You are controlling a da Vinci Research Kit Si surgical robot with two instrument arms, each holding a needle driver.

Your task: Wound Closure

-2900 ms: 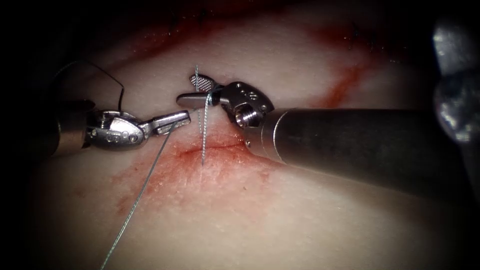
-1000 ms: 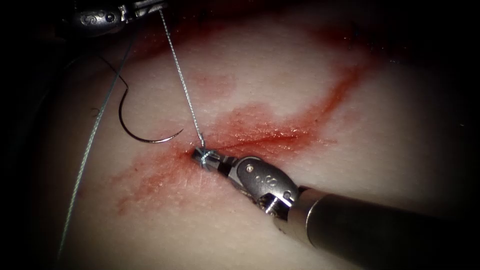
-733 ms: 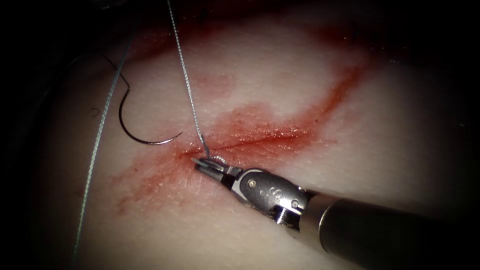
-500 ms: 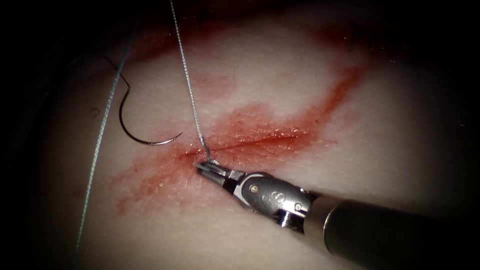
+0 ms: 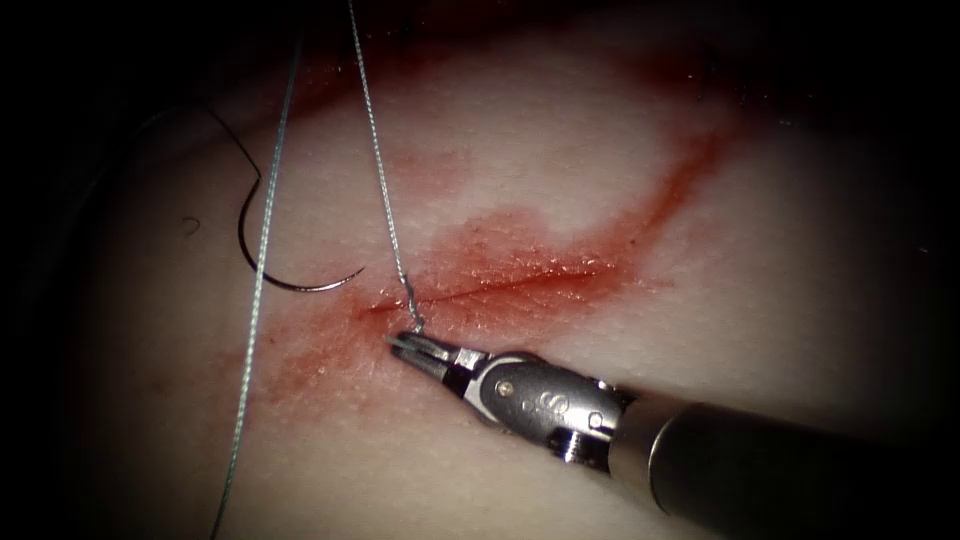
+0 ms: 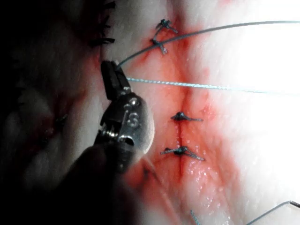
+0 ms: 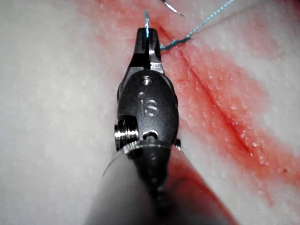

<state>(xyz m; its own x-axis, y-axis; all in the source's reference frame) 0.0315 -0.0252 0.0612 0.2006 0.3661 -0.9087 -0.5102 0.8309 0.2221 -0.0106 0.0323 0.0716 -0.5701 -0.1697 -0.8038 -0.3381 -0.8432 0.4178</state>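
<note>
Landmark: the dark slit of the cut (image 5: 500, 287) in the pale, red-stained tissue (image 5: 620, 420).

The right arm's steel needle driver (image 5: 408, 345) sits at the cut's left end, jaws nipped onto the short tail of the grey braided thread (image 5: 375, 160), apparently to anchor it while the long strand runs taut up and away.

The left arm's needle driver (image 6: 110, 77) appears closed on that thread.

The dark curved needle (image 5: 262, 262) lies free on the tissue left of the cut, held by neither tool.

The knot itself is too small to make out.
</note>
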